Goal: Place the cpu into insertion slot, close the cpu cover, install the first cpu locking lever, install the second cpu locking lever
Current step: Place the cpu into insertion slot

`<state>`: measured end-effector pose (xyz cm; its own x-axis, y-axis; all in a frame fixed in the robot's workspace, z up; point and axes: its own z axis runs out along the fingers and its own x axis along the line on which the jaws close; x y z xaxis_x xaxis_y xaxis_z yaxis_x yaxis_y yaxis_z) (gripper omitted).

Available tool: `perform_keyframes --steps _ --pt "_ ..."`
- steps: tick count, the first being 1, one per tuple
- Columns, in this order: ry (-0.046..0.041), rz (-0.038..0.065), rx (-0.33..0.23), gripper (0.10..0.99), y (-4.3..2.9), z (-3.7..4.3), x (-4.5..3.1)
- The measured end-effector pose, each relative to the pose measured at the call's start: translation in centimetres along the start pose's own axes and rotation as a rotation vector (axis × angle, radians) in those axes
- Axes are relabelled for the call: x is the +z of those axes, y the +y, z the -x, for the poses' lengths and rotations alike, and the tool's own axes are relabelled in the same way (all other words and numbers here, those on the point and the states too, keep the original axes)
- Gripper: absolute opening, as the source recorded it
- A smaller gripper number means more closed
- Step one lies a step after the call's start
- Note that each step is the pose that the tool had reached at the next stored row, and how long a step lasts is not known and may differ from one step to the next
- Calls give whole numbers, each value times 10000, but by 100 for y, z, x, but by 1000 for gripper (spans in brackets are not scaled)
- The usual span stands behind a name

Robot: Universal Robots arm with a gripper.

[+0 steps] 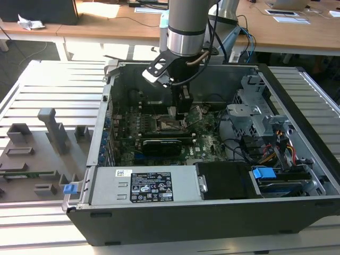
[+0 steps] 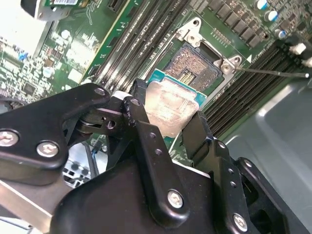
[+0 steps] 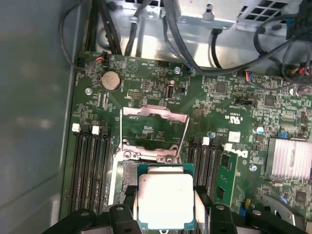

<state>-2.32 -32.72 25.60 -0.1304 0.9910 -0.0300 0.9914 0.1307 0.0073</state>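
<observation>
Currently: my end effector (image 2: pixel 168 119) clamped on cpu (image 3: pixel 165 200), above empty insertion slot (image 2: pixel 192 66); cpu cover (image 3: pixel 153 111) open; all four steps outstanding.

Claw (image 2: pixel 167 116) holds cpu (image 2: pixel 170 105) above the insertion slot (image 2: pixel 195 66).
</observation>
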Motion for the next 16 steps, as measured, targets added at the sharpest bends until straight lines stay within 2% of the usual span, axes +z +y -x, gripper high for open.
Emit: perform_keyframes --steps 3,9,11,16 --pt "-5 8 -288 541 0 0 1" --pt "-13 6 -249 541 0 0 1" --pt "-78 -16 147 541 4 1 1" --pt "-99 -47 1007 541 4 1 5"
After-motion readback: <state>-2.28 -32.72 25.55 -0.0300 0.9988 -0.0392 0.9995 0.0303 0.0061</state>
